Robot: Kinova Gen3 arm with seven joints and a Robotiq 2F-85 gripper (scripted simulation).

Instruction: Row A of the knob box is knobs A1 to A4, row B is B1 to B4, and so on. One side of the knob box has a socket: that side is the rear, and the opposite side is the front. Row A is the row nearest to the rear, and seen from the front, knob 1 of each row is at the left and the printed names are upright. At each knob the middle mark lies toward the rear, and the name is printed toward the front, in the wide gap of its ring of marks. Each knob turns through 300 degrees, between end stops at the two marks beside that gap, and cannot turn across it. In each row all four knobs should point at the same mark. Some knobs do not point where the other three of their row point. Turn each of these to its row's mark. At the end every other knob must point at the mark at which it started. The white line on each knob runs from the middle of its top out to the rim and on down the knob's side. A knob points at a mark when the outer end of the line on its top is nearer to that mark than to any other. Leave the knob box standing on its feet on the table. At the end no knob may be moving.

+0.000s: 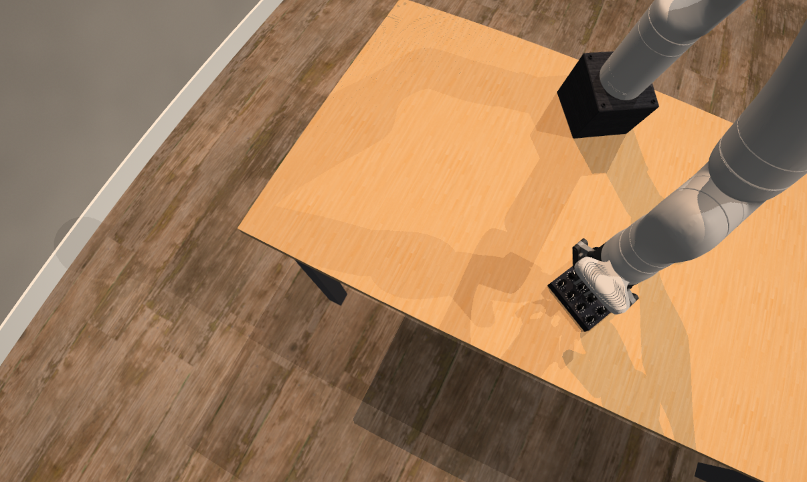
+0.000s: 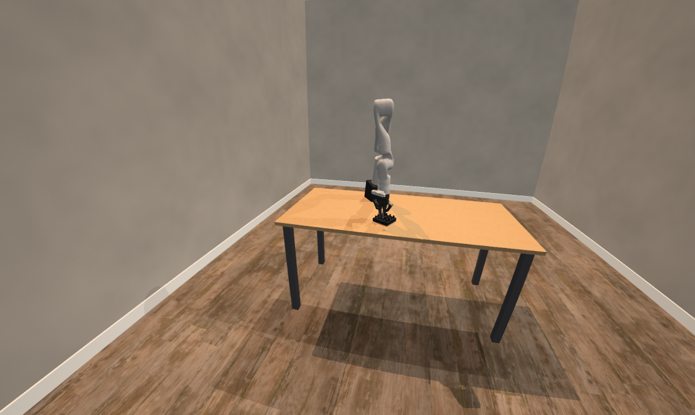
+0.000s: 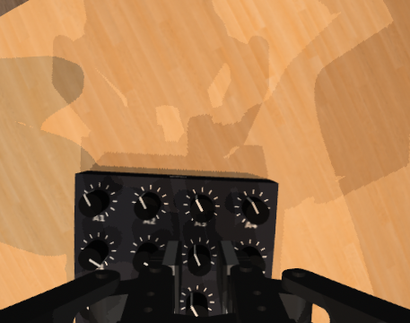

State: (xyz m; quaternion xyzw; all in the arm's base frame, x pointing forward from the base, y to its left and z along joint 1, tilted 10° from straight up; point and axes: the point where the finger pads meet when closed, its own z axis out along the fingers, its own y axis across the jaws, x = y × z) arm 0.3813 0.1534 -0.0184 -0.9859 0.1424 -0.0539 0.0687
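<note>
Leans in low over the knob box point(image 1: 575, 301) point(image 2: 384, 221) point(image 3: 173, 211), flat on the table point(image 1: 394, 179) point(image 2: 442, 217) point(image 3: 303, 112), with the gripper point(image 1: 607, 272) point(image 2: 382, 214) point(image 3: 199, 258) partly open, grasping nothing, fingers just apart on either side of B3 point(image 3: 199, 262) in the wrist view. Shows 4 row A lines, all slanting toward the rear and left, while at B1 point(image 3: 93, 259) points frontward and right; partly hides B2 point(image 3: 147, 256) and B4 point(image 3: 251, 256) behind black fingers.
</note>
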